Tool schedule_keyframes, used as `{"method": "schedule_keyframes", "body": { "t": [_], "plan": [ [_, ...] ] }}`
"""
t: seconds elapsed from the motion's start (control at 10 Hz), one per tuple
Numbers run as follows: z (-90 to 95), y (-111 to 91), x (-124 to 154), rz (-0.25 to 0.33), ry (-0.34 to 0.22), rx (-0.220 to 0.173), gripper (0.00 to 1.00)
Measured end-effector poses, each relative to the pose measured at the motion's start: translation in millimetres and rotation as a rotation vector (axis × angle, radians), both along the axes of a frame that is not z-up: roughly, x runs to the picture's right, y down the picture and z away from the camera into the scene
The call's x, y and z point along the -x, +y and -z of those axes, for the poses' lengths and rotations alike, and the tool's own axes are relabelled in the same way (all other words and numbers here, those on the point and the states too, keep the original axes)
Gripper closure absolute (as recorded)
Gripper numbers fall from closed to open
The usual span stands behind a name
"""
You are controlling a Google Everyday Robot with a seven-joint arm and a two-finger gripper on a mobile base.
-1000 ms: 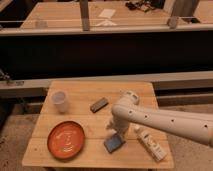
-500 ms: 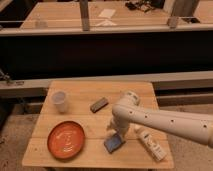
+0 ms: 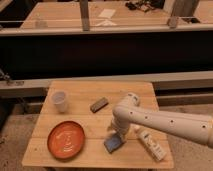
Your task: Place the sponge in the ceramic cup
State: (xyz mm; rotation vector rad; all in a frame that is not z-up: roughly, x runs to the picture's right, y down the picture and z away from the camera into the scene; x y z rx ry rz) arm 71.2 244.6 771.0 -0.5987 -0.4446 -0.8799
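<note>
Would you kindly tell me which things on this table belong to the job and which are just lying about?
Job: sponge; cup; gripper, down at the sponge.
Lying about: orange plate; dark block; white bottle.

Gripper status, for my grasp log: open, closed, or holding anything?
Gripper: low over the sponge on the table; part open, holding nothing.

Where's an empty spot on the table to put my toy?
Bare wood on the table: the back strip behind the cup and the block, and the gap between the plate and the sponge. The front right is crowded: the gripper is at the sponge, with the bottle beside it.
</note>
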Motion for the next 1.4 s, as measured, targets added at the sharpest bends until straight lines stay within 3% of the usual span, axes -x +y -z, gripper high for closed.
{"method": "schedule_keyframes", "body": {
  "t": [1.4],
  "plan": [
    [-9.1,3.7,-6.8,0.027,-0.016,0.002,0.38]
  ]
}}
